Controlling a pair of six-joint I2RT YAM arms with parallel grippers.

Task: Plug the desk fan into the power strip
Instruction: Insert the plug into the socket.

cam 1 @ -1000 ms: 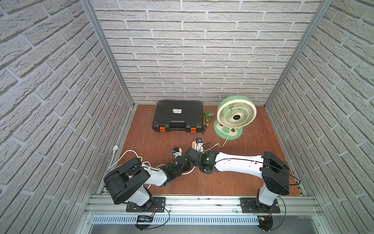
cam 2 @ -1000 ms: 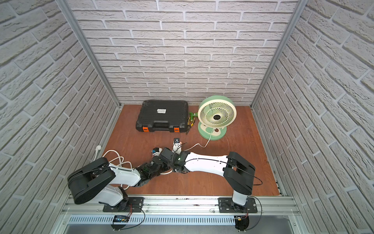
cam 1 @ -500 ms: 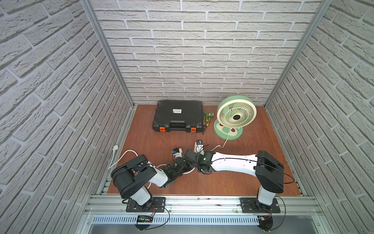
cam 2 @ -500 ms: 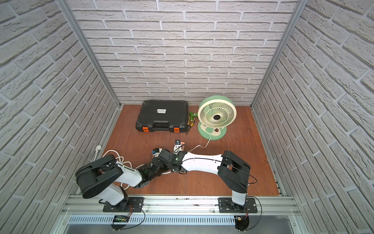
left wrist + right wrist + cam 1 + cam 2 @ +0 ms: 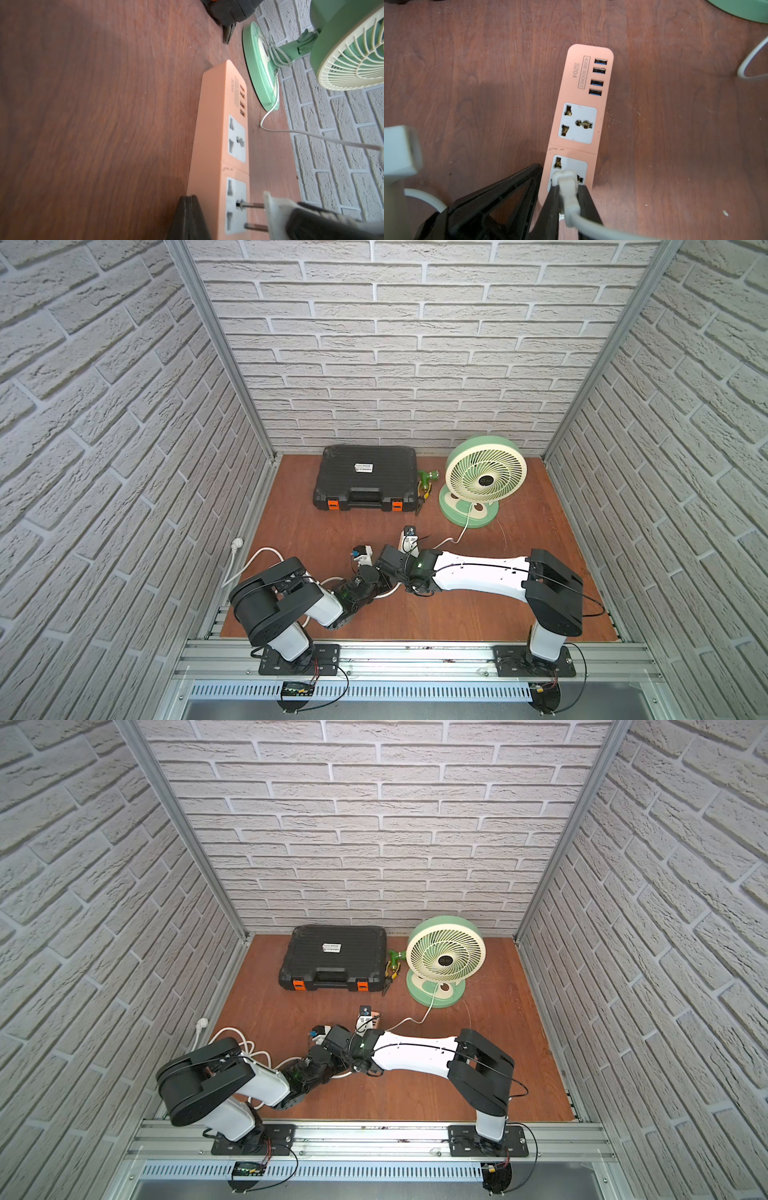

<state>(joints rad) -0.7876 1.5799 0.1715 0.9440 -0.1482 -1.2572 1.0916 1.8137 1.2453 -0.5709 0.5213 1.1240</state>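
The mint-green desk fan (image 5: 484, 477) (image 5: 444, 957) stands at the back right, and its thin white cord (image 5: 311, 135) runs forward over the floor. In front of the fan lies the salmon-orange power strip (image 5: 581, 87) (image 5: 216, 124) (image 5: 365, 1021). My right gripper (image 5: 568, 187) is shut on the cord's white plug (image 5: 566, 180), held at the strip's near socket. The left wrist view shows the plug's pins (image 5: 313, 205) mostly bare, with one tip in a hole. My left gripper (image 5: 192, 199) is shut, and its black tip rests against the strip's side.
A black toolcase (image 5: 365, 479) lies at the back, with green-handled pliers (image 5: 424, 485) between it and the fan. The strip's thick white cable (image 5: 257, 558) loops along the left edge. Brick walls close in three sides.
Both gripper ends stayed nearly in place at the strip, and the left arm's elbow moved inward. The fan and the toolcase have not moved.
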